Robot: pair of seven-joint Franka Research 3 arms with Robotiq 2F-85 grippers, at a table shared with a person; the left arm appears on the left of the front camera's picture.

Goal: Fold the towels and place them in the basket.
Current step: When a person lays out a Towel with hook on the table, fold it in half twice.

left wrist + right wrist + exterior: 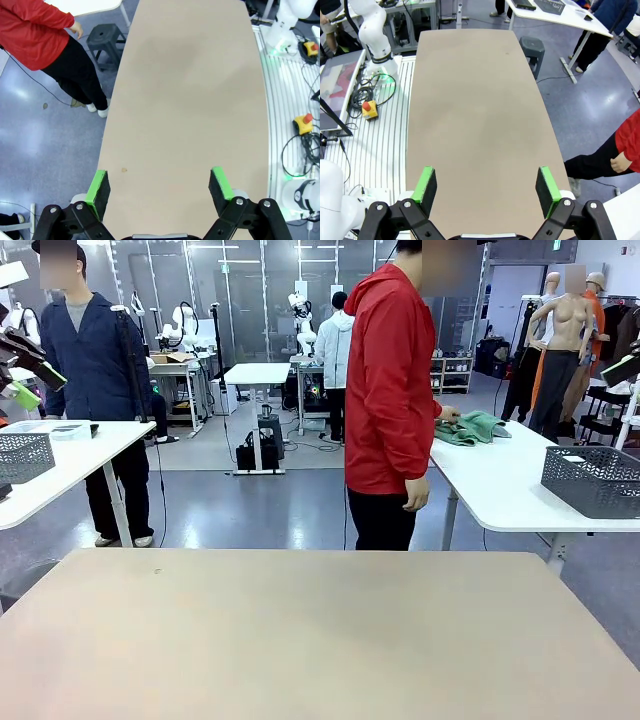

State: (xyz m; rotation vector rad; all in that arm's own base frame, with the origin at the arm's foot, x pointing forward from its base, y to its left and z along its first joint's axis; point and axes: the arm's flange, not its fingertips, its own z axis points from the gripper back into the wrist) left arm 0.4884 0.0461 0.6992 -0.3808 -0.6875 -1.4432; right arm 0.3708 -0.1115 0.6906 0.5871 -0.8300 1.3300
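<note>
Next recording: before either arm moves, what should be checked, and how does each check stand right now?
1. Left pincer open: ok, jaws wide above the beige table.
2. Right pincer open: ok, jaws wide.
3. Green towel on the beige table: not ok; it lies crumpled on the white side table, at the person's hand.
4. Mesh basket on the beige table: not ok; it stands on that side table.
5. Person facing the robot: not ok, turned toward the side table.

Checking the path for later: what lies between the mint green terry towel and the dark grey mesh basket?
Bare white tabletop, seen in the front view; the mint green terry towel and dark grey mesh basket sit apart.
</note>
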